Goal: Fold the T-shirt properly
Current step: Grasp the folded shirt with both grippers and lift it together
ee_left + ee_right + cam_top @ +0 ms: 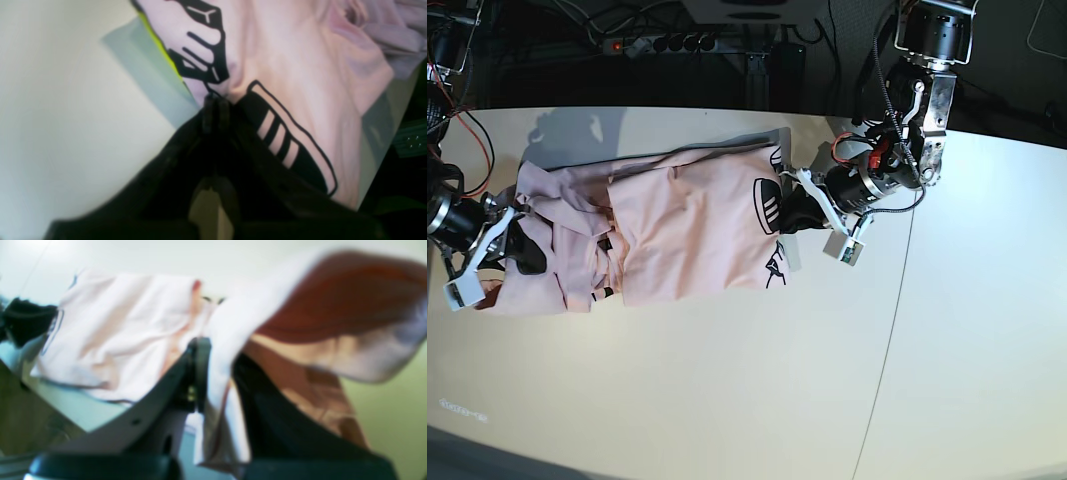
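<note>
T-shirt (pixel 687 225), pink, lying on table (pixel 727 400): left gripper (pixel 795 215) pinching its 3 o'clock edge; right gripper (pixel 515 240) pinching its 9 o'clock end.

T-shirt (pixel 687 225): soft pale pink cloth, matt, creased and rumpled; black lettering (pixel 206 50) printed flat, with a slight sheen. Tabletop (pixel 727 400): smooth, matt, cream-white surface. Left claw (pixel 215 111): black plastic, dull finish. Right claw (pixel 213 373): dark matt fingers (pixel 200 370) on a pale smooth plastic body.
</note>
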### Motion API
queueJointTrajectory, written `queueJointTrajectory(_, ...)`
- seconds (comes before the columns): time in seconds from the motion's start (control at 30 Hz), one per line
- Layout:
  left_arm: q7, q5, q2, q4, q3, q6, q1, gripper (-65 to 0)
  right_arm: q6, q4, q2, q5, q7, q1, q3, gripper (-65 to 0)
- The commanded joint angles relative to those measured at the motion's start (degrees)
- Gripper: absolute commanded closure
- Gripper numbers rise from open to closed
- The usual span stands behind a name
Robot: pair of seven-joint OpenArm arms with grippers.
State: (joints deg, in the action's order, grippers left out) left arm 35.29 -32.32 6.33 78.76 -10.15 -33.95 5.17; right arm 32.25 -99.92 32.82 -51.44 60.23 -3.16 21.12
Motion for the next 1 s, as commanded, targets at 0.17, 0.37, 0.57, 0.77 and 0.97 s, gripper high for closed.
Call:
queueJointTrajectory(0.17,2.05,4.35,-3.91,-3.26,-4.39,-0.11,0.39,0.0,0.96,-4.79,-0.57,3.08,-3.69,0.92,-6.56,0.0)
queueJointTrajectory(0.37,1.99,4.92,-8.52,-3.58,-4.61,-0.13,0.39,0.0,0.96,-4.85,-5.09,6.78,-3.89,2.91,-12.52,0.0)
queueJointTrajectory(0.57,1.95,6.4,-10.14,-3.58,-4.61,-0.11,0.37,0.0,0.96,-4.85,-9.66,10.95,-3.91,3.74,-20.22,0.0)
queueJointTrajectory(0.77,2.05,5.79,-10.12,-3.56,-4.61,-0.11,0.39,0.0,0.98,-4.79,-12.02,17.84,-4.52,3.58,-26.97,0.0)
queueJointTrajectory(0.97,4.46,0.72,-10.12,-2.58,-4.33,-0.17,0.37,0.0,1.01,-4.13,-12.02,23.3,-6.23,3.58,-30.71,0.0)
